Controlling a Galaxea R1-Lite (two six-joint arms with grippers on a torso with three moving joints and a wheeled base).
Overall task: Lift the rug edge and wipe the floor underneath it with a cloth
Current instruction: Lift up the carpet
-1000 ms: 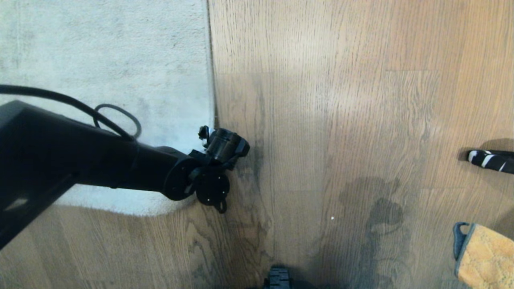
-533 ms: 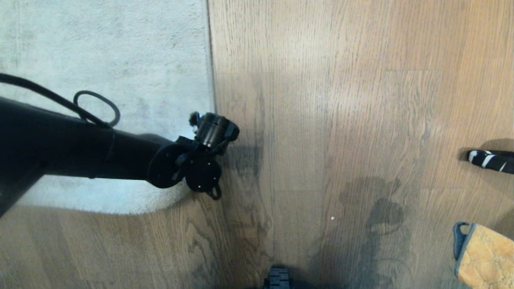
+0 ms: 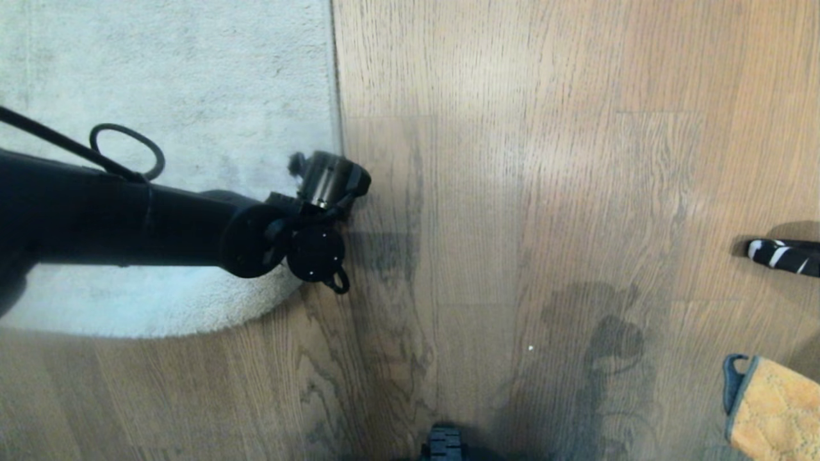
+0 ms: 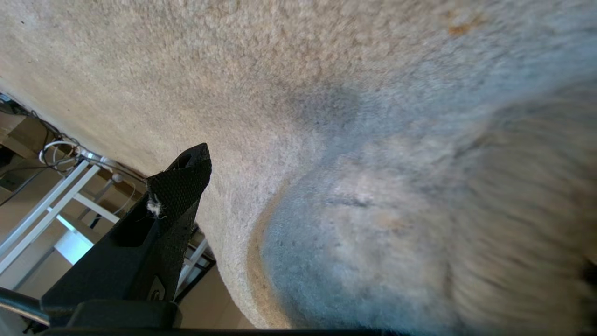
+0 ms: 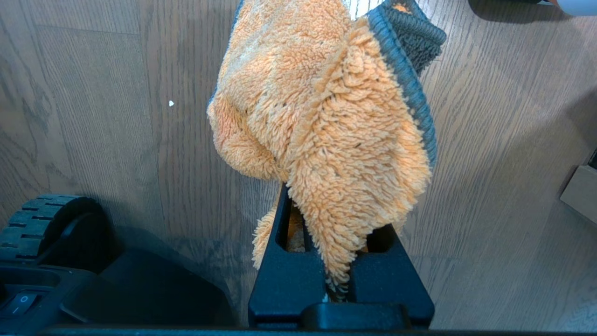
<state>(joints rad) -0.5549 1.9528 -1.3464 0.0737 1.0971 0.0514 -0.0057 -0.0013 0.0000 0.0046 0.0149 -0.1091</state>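
The pale grey rug's straight rug edge (image 3: 334, 96) runs up the left half of the head view, beside the brown wood-grain floor (image 3: 544, 160). Its near corner is curled into a rounded fold (image 3: 192, 320). My left gripper (image 3: 323, 186) points down at the rug edge, jaws open. One black finger (image 4: 177, 196) shows in the left wrist view, the rug's fold (image 4: 373, 242) bulges beside it, and the other finger is hidden. My right gripper (image 5: 329, 242) is shut on the orange cloth (image 5: 322, 116) with a grey-blue border, low at the right (image 3: 775, 410).
A black-and-white striped object (image 3: 785, 255) lies on the floor at the right edge. My base wheel (image 5: 51, 224) sits near the bottom middle (image 3: 444, 443). A dark patch (image 3: 608, 333) marks the planks. White furniture legs and cables (image 4: 56, 205) stand beyond the rug.
My left arm has moved away from me along the rug edge and slightly left. The curled fold at the rug's corner has shifted left with it. The right arm has kept still.
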